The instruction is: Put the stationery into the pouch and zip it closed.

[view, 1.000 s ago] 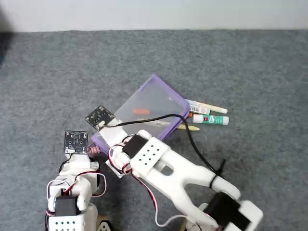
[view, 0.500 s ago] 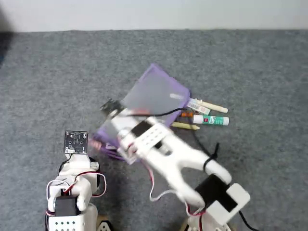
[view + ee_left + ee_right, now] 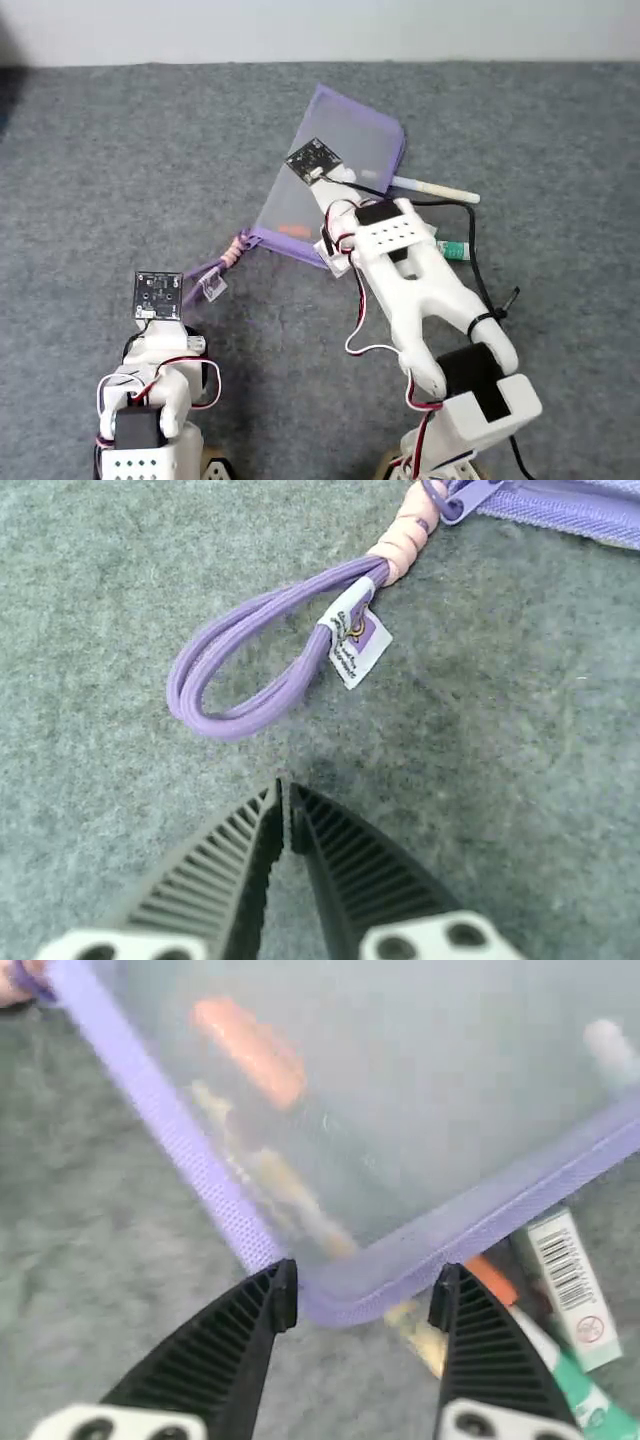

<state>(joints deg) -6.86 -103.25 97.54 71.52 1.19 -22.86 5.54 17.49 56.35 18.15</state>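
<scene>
Left wrist view: my left gripper is clenched empty just short of the cord. Farther out, my right gripper gapes astride the pouch corner, probably to steady it; a glue stick lies outside.

No wording can be read anywhere. A small white tag on the purple loop carries tiny print, too small to make out. A white tube bears a barcode with illegible digits.
</scene>
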